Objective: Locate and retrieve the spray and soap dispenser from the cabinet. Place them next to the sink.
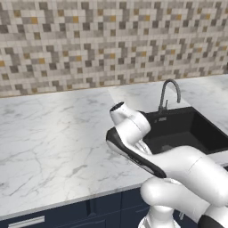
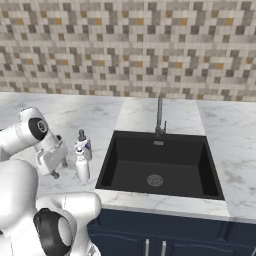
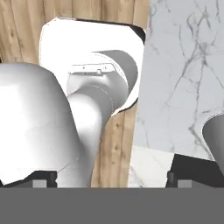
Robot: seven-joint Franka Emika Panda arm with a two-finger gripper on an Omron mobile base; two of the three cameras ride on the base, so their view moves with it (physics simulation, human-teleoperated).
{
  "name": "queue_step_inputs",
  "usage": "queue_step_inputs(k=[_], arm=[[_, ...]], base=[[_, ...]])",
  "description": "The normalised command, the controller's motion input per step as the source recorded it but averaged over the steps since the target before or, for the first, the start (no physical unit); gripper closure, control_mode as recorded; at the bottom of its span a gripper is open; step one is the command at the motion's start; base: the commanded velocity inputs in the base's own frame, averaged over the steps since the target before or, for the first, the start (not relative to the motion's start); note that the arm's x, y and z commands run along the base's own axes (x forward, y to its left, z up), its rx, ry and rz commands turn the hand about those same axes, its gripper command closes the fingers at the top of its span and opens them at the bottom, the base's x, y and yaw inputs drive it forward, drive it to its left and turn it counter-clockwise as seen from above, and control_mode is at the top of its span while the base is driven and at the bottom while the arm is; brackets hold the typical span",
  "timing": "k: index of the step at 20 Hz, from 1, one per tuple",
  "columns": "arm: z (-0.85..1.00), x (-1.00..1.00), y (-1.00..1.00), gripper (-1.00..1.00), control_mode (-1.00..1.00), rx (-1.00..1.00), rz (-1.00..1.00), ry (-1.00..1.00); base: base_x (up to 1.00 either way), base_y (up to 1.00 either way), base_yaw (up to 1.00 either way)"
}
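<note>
While the white arm folds low over the counter's front edge, the scene reads as follows.

Counter: white marble worktop (image 2: 220, 150) with grey veining, running under a mosaic backsplash (image 2: 130, 45) of beige, grey and orange tiles.

Sink: black rectangular recessed basin (image 2: 159, 167) set into the marble, at 3 o'clock from the two bottles in the right base view, with a round drain in its floor; also seen in the left base view (image 1: 189, 129).

Faucet: curved dark metal gooseneck (image 1: 169, 94) rising at the basin's back rim, at 12 o'clock from the drain.

Drawers: navy blue fronts (image 1: 67, 213) with a silver handle, below the counter edge.

Spray: slim white plastic bottle with a pale trigger nozzle (image 2: 82, 166), upright on the marble just beside the sink's left rim.

Soap dispenser: small white bottle with a purple-blue label and a dark pump head (image 2: 83, 145), upright, at 12 o'clock from the spray and close against it; whether they touch cannot be told.

Gripper: white two-finger hand (image 2: 59, 169) at 9 o'clock from the spray, near it but apart; it holds nothing, and how far the jaws stand apart cannot be told.
</note>
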Motion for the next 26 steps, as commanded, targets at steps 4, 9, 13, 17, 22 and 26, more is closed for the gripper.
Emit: queue_step_inputs(k=[4, 9, 13, 17, 22, 26], arm=[[0.21, 0.31, -0.24, -1.0, -1.0, 0.22, 0.09, 0.15], [0.0, 0.09, 0.0, -1.0, -1.0, 0.0, 0.06, 0.0], [0.0, 0.35, 0.1, -1.0, -1.0, 0.01, 0.04, -0.01], [0.08, 0.39, 0.26, -1.0, -1.0, 0.03, 0.07, -0.03], [0.33, 0.14, 0.33, -1.0, -1.0, 0.0, 0.04, -0.01], [0.28, -0.35, 0.29, -1.0, -1.0, 0.03, 0.0, -0.07]], base=[[0.0, 0.0, 0.0], [0.0, 0.0, 0.0], [0.0, 0.0, 0.0], [0.0, 0.0, 0.0], [0.0, 0.0, 0.0], [0.0, 0.0, 0.0]])
